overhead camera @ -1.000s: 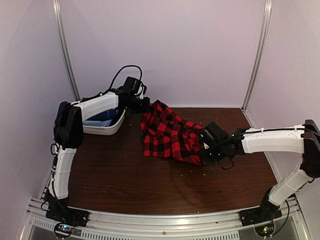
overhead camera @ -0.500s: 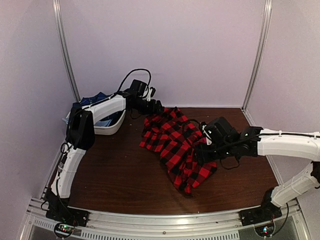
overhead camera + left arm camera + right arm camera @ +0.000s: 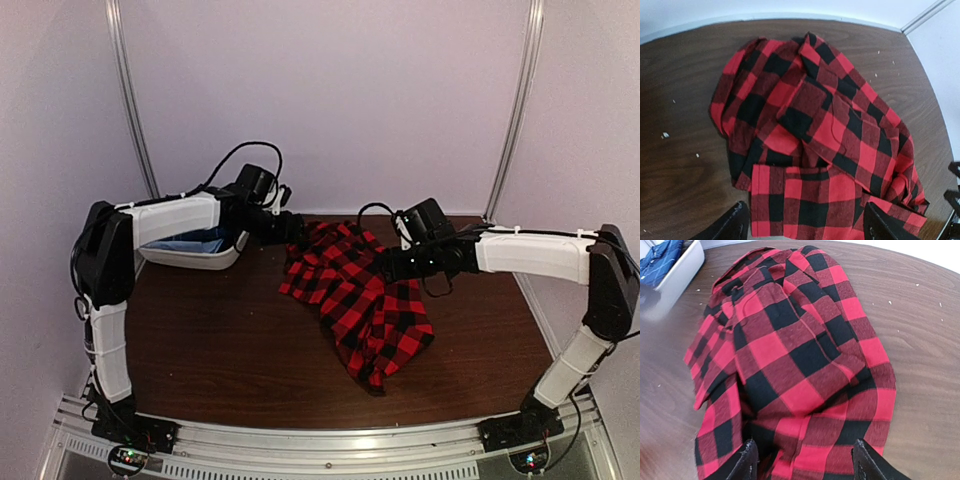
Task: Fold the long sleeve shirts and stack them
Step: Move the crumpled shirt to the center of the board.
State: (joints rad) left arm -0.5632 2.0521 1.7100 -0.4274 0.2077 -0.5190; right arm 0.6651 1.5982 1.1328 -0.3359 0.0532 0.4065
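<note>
The red-and-black checked long sleeve shirt (image 3: 355, 300) lies crumpled on the brown table, spread from the back centre toward the front. My left gripper (image 3: 290, 230) hovers at its back-left edge, jaws wide open over a hemmed edge of the cloth (image 3: 805, 200). My right gripper (image 3: 385, 265) hangs over the shirt's right side, also open, with plaid folds (image 3: 790, 365) below its fingers (image 3: 745, 462). Neither gripper pinches the fabric. A blue shirt (image 3: 205, 240) lies bunched in the bin; its pattern cannot be made out.
A white bin (image 3: 210, 258) stands at the back left of the table, seen too in the right wrist view (image 3: 682, 270). Pale walls with metal posts (image 3: 130, 100) close in the back and sides. Brown table surface (image 3: 220, 350) shows in front of the shirt.
Both grippers have opened and let go of the red shirt, which dropped and spread on the table. My right arm has drawn back toward the far side.
</note>
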